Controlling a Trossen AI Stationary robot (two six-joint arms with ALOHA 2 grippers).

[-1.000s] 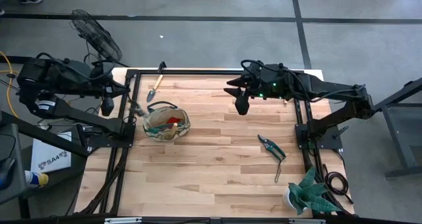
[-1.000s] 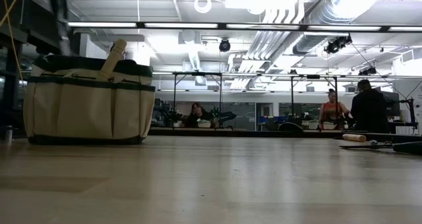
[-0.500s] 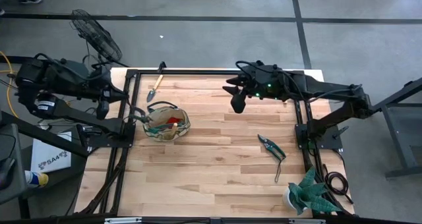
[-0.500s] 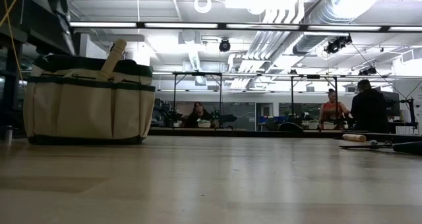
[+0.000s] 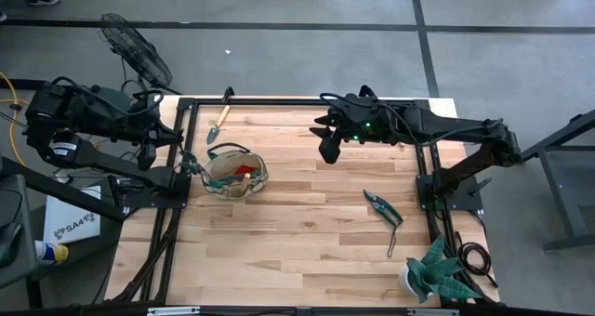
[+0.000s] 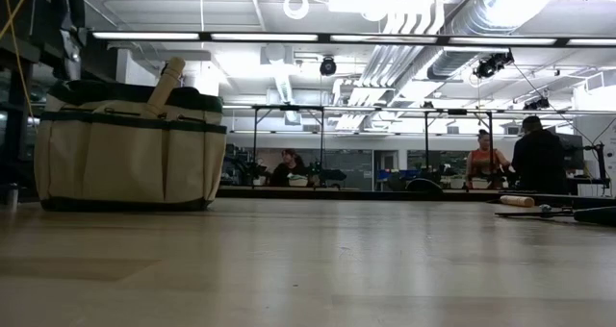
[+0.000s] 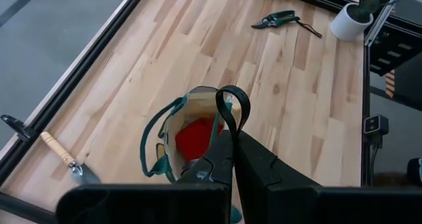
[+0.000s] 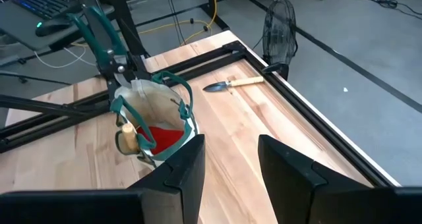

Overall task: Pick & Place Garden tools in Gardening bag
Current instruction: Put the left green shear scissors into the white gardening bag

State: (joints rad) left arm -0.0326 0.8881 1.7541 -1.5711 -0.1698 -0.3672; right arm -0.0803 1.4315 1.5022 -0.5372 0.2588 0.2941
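Observation:
The beige gardening bag [image 5: 234,174] with green trim stands on its base at the table's left. It holds a red item [image 7: 198,136] and a wooden tool handle [image 6: 167,83]. My left gripper [image 5: 190,160] is high above the table's left side, shut on a strap loop. My right gripper [image 5: 326,150] is open and empty above the table's far middle; it also shows in the right wrist view [image 8: 231,159]. A wooden-handled trowel [image 5: 223,114] lies at the far left edge. Green-handled pruning shears [image 5: 383,207] lie flat at the right. My left gripper pinches the black strap loop of a green-handled tool between its two shut fingers [image 7: 245,159]. The loop's bend stands out past the fingertips. The fingers come slanting down from the table's left side. The bag stays upright with its base on the table.
A white pot with a green spiky plant [image 5: 432,271] stands at the near right corner. Black frame rails [image 5: 182,130] run along the table's left, far and right sides. Bare wood lies between the bag and the shears.
My right gripper has gone a little toward the table's left edge, still open and above the table. The bag stays where it was.

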